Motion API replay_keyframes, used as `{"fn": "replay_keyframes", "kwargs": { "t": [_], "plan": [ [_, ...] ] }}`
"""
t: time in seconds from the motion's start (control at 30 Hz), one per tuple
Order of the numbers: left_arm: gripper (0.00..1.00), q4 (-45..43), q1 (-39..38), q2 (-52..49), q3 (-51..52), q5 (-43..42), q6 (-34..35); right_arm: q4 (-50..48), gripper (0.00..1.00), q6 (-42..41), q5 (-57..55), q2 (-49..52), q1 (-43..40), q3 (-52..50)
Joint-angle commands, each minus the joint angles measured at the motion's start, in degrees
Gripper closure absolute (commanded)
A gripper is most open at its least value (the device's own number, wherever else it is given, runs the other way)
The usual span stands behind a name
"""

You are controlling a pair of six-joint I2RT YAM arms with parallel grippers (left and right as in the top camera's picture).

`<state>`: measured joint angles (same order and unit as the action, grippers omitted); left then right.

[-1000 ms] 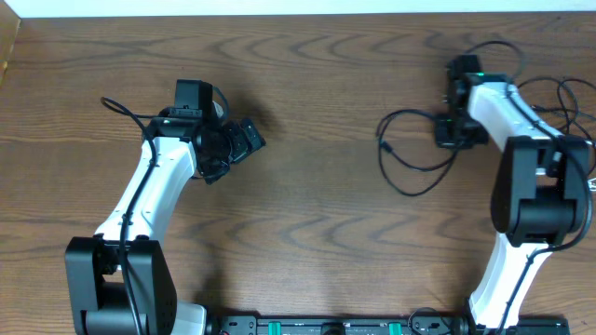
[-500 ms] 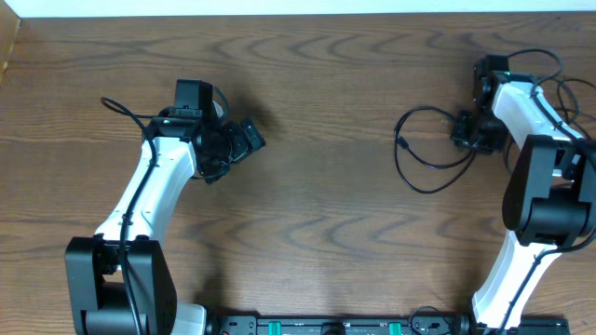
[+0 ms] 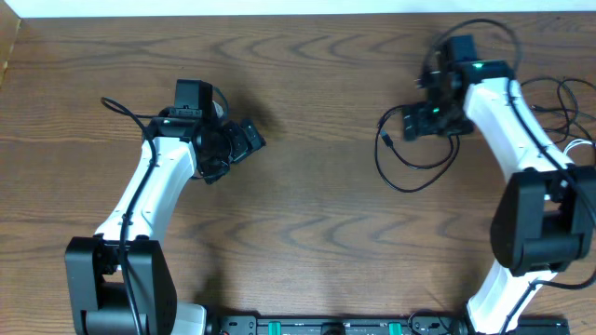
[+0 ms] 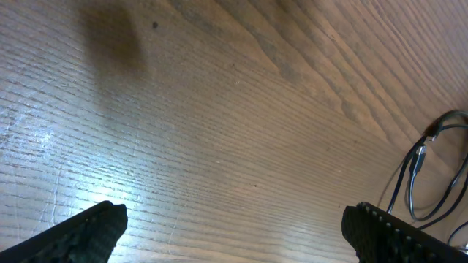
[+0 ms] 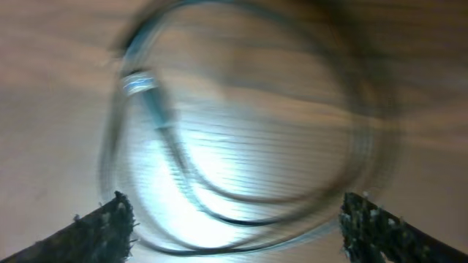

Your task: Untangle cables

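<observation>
**Asker:** Where was the cable, and which way did it lie?

**Me:** One black cable (image 3: 414, 167) lay flat on the wooden table (image 3: 307, 84), at the right of the overhead view. It was curled into a loose, nearly round loop, so it had no clear long axis. Its plug (image 3: 385, 141) sat at the loop's left side, toward the table's middle. From above I could not tell which way the tip pointed. In my right wrist view the same black cable (image 5: 248, 219) was smeared by blur, with the plug (image 5: 137, 82) at upper left and its lead running down and to the right. More thin black cords (image 3: 570, 102) lay near the right edge, beside my right arm.

**Asker:** And your grippers?

**Me:** My right gripper (image 3: 410, 123) hung over the loop's upper edge. Its fingers were spread wide, one tip in each lower corner of its wrist view, gripping nothing. My left gripper (image 3: 250, 138) was well apart from it, on the left half of the table, also spread wide. Its wrist view caught the black cable (image 4: 414, 172) only at the far right.

**Asker:** What had changed?

**Me:** Half a second before, my right gripper and the loop had both been further right, with the gripper at the loop's right end. My left arm had not moved.
</observation>
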<state>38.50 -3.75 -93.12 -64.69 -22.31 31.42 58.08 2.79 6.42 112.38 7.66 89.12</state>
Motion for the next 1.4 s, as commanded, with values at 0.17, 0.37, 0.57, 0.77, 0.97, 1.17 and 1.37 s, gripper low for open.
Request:
{"fn": "replay_keyframes", "kwargs": {
  "t": [0.17, 0.37, 0.57, 0.77, 0.97, 1.17, 1.37],
  "plan": [
    [0.0, 0.0, 0.2, 0.2, -1.2, 0.5, -0.8, 1.3, 0.02, 17.7, 6.8, 2.9, 8.5, -0.1],
    [0.0, 0.0, 0.2, 0.2, -1.2, 0.5, -0.8, 1.5, 0.01, 17.8, -0.9, 4.8, 11.2, -0.1],
    [0.0, 0.1, 0.2, 0.2, -1.2, 0.5, -0.8, 1.5, 0.01, 17.8, -3.3, 8.0, 10.3, -0.2],
    [0.0, 0.0, 0.2, 0.2, -1.2, 0.5, -0.8, 0.9, 0.16, 17.9, -6.4, 12.2, 9.2, -0.3],
    [0.0, 0.0, 0.2, 0.2, -1.2, 0.5, -0.8, -1.8, 0.92, 17.8, -12.2, 14.9, 8.8, -0.3],
    [0.0, 0.1, 0.2, 0.2, -1.2, 0.5, -0.8, -7.2, 0.99, 16.4, -12.5, 15.2, 7.7, -0.3],
    [0.0, 0.0, 0.2, 0.2, -1.2, 0.5, -0.8, -10.8, 0.97, 9.6, -12.6, 15.2, 3.7, -0.3]
  ]
}}
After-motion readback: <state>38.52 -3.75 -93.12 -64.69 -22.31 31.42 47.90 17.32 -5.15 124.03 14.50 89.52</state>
